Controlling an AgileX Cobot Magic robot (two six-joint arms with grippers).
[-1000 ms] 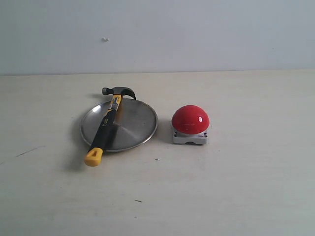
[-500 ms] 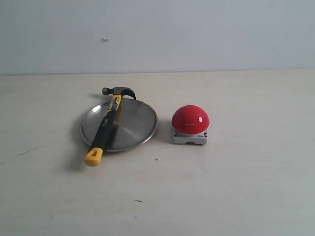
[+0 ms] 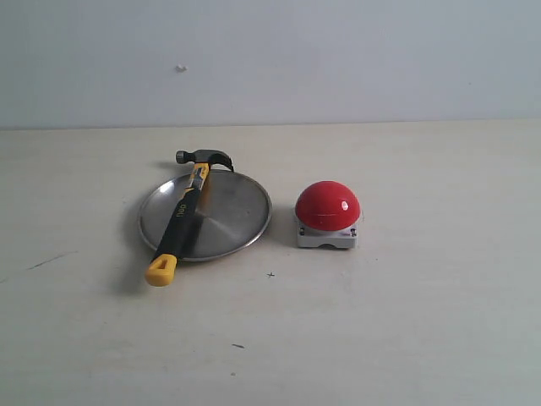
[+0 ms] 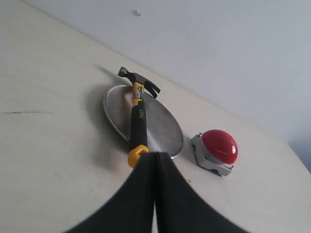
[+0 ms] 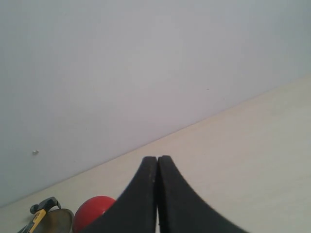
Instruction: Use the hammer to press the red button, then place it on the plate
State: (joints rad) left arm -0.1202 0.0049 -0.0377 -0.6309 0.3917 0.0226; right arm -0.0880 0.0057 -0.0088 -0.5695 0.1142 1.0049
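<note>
White lettering runs along the black grip of the hammer (image 3: 183,210), about midway between the head and the yellow looped end. It is too small and blurred to read in either the exterior or the left wrist view. Nothing else legible.

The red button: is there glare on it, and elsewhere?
Exterior view: a small white highlight on the red button, brushed sheen on the plate, a soft shadow beside the hammer. Left wrist view: the shut left pincer is a featureless dark shape. Right wrist view: likewise the right pincer.
</note>
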